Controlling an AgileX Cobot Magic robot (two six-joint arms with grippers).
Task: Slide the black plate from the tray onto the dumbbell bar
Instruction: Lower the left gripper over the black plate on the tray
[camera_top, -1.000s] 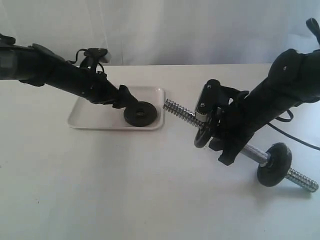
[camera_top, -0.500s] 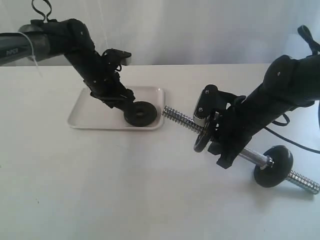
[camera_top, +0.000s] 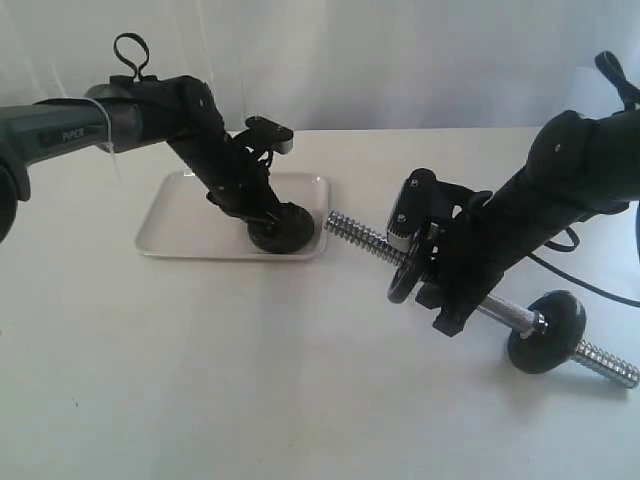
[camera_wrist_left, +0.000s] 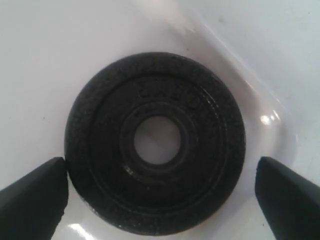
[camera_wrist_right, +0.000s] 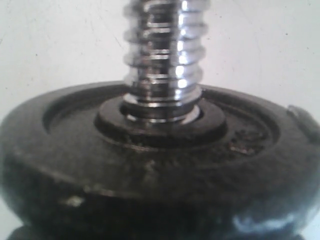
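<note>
The black plate lies flat in the right end of the white tray. My left gripper comes down on it from above. In the left wrist view the plate lies between the two open fingers of my left gripper. One finger stands at its rim and the other sits a little apart. My right gripper is shut on the dumbbell bar and holds it tilted, threaded end towards the tray. A black disc sits on that end's thread.
A second black disc rests on the white table at the bar's far end, with bare thread past it. The right arm's bulk stands between the two discs. A white backdrop rises behind the table.
My left arm has swung up and round, and its gripper now points down over the plate with the fingers spread wider. The right arm and bar dropped slightly, then held still.
</note>
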